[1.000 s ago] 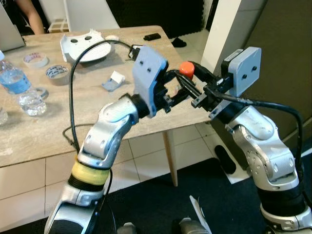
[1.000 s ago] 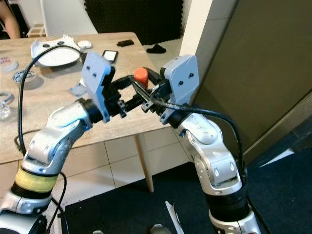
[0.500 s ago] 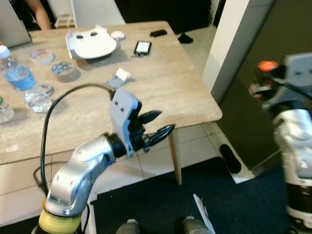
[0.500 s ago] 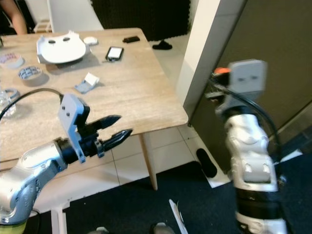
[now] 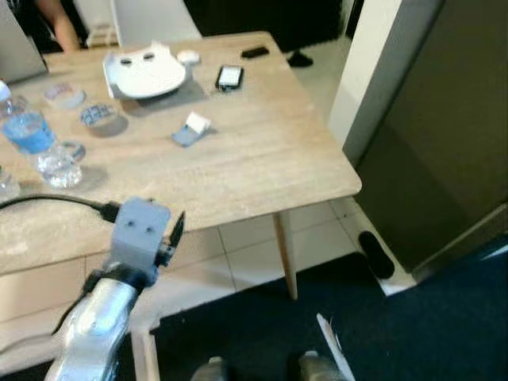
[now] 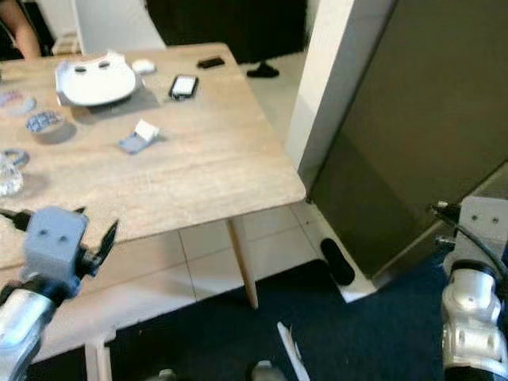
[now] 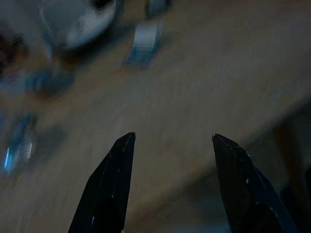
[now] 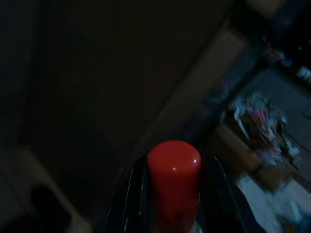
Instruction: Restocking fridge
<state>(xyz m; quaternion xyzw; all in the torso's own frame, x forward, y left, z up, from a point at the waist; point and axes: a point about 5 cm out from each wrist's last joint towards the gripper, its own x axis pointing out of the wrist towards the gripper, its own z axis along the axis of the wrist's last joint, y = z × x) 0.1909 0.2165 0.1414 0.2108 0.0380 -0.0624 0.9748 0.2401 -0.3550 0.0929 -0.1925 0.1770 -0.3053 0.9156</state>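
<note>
The left gripper [image 7: 170,184] hangs low at the robot's left, just off the near edge of the wooden table [image 5: 262,159], its two black fingers [image 7: 109,189] spread wide with nothing between them, pointing across the tabletop; the left arm's grey wrist block [image 5: 139,232] stands in front of the table edge above the pale floor tiles [image 5: 246,266]. On the robot's right, the right arm [image 6: 472,302] is lowered beside the dark cabinet [image 6: 413,119], and the right gripper [image 8: 172,194] grips a bottle with a red cap [image 8: 174,167], the fingers close on either side of it; the wrist view is dim, and the cap points toward a dark surface with some blurred clutter off to one side. Below, a dark carpet [image 5: 381,333] meets the tiles, and a black shoe [image 5: 371,255] lies on the floor at the foot of the cabinet. On the table, a small blue and white box [image 5: 190,129] lies about the middle; toward the robot's left stand a water bottle with a blue label [image 5: 28,131], another clear bottle and a roll of tape [image 5: 97,116]. Farther on are a white plate-like thing [image 5: 147,70], a phone [image 5: 229,77] and a small black object [image 5: 255,52] near the far edge; beyond the table a white chair [image 5: 155,17] and a person's arm [image 5: 62,22]
</note>
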